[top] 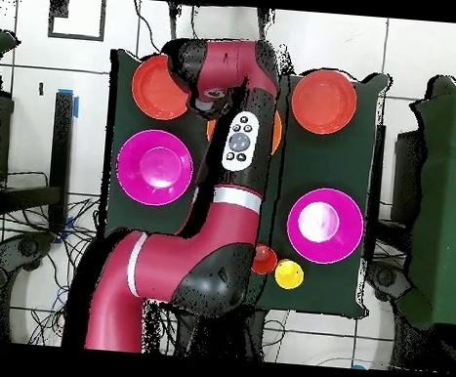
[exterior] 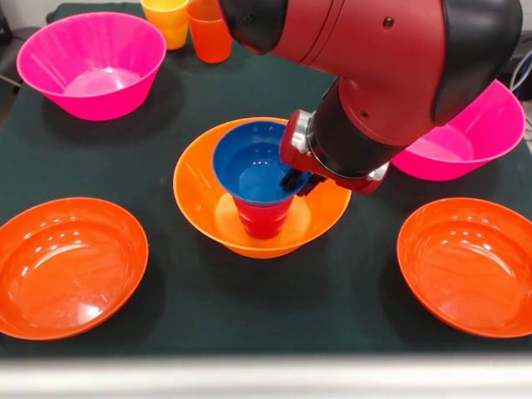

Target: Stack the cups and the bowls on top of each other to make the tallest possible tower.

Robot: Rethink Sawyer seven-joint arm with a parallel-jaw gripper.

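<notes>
Your tower at frame centre has the orange bowl, red cup and blue bowl; the tool sits at its rim, grip unclear. Other cups and bowls remain.

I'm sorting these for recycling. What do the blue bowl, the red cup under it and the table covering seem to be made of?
The blue bowl looks like glossy moulded plastic: even colour, bright reflections inside. The red cup appears to be the same shiny plastic, with a soft highlight on its wall. The table covering looks like dark matte cloth or felt, since it shows no shine, though the exact fabric is unclear.
</notes>
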